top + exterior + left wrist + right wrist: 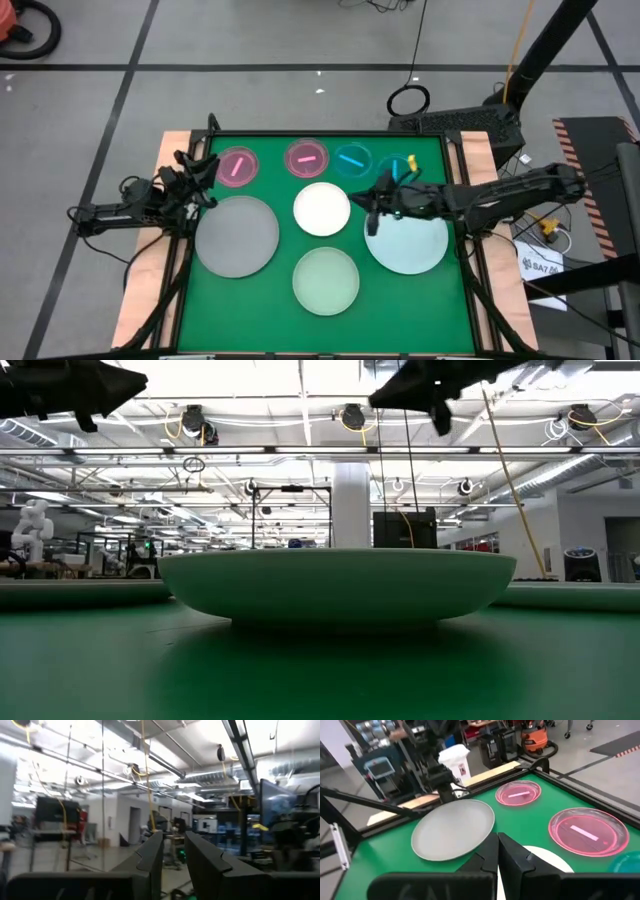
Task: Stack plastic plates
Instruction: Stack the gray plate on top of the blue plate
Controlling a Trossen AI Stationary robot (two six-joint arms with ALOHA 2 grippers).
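Note:
Eight plates lie flat and apart on the green mat. The grey plate (237,235) is at the left and the pale mint plate (408,245) at the right. Between them are the white plate (322,208) and, nearer, the pale green plate (326,280) (340,585). Two pink plates (237,166) (307,158) and two blue plates (352,160) (398,168) line the far side. My right gripper (368,208) (498,851) hovers shut between the white and mint plates. My left gripper (207,180) (174,857) hangs above the grey plate's far-left edge, fingers a narrow gap apart.
The mat (270,320) sits inside a dark frame with wooden side strips (145,290). My right arm (500,192) crosses over one blue plate. Bare mat lies along the near edge, on both sides of the pale green plate.

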